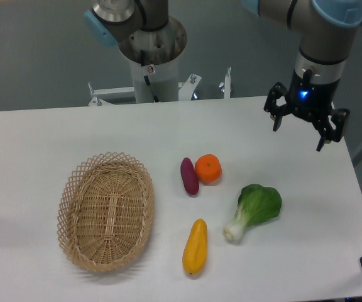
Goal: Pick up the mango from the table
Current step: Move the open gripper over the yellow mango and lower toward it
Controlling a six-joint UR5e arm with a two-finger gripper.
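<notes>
**Mango on the desk, claw empty above the far right**

A wicker basket [106, 211] sat at the left of the white desk [36, 141]. Rightward lay a purple sweet potato [189, 176] touching an orange [208, 168], the mango [195, 246] nearer the front, then bok choy [255, 209]. The claw [299, 135] hung spread, apparently holding nothing.

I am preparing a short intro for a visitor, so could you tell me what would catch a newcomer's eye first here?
The woven basket dominates the left of the white table. To its right lies bright produce: a yellow mango nearest the front, an orange touching a purple sweet potato, and a green bok choy. The black claw hovers open at the far right.
</notes>
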